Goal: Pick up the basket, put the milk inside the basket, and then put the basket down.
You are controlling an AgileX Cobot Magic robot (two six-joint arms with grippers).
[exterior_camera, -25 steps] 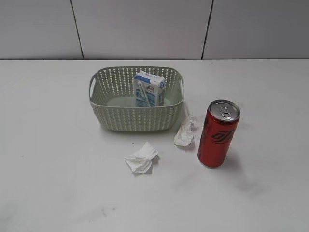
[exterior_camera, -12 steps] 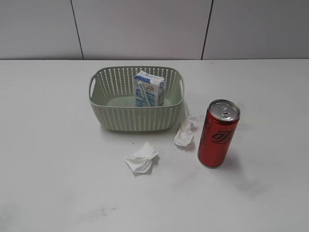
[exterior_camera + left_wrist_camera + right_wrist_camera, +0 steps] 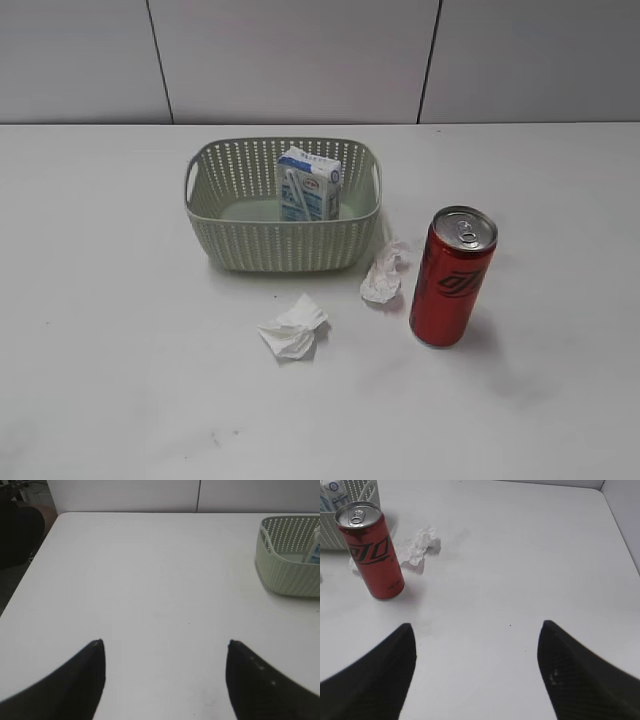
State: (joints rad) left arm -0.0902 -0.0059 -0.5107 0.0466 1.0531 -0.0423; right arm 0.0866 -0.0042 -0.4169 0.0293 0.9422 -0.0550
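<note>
The pale green basket (image 3: 250, 243) stands on the white table at the back centre. The white and blue milk carton (image 3: 309, 184) stands upright inside it. The basket also shows at the right edge of the left wrist view (image 3: 287, 575), with a sliver of the milk (image 3: 316, 550) inside. In the right wrist view the basket corner (image 3: 362, 490) and the milk (image 3: 332, 491) show at top left. My left gripper (image 3: 165, 642) is open and empty over bare table, far left of the basket. My right gripper (image 3: 476, 625) is open and empty, right of the can. Neither gripper shows in the exterior view.
A tall red soda can (image 3: 452, 290) stands right of the basket, also in the right wrist view (image 3: 370, 550). One crumpled tissue (image 3: 383, 272) lies between can and basket, another (image 3: 293, 328) in front of the basket. The table's left edge (image 3: 27, 567) is near the left gripper.
</note>
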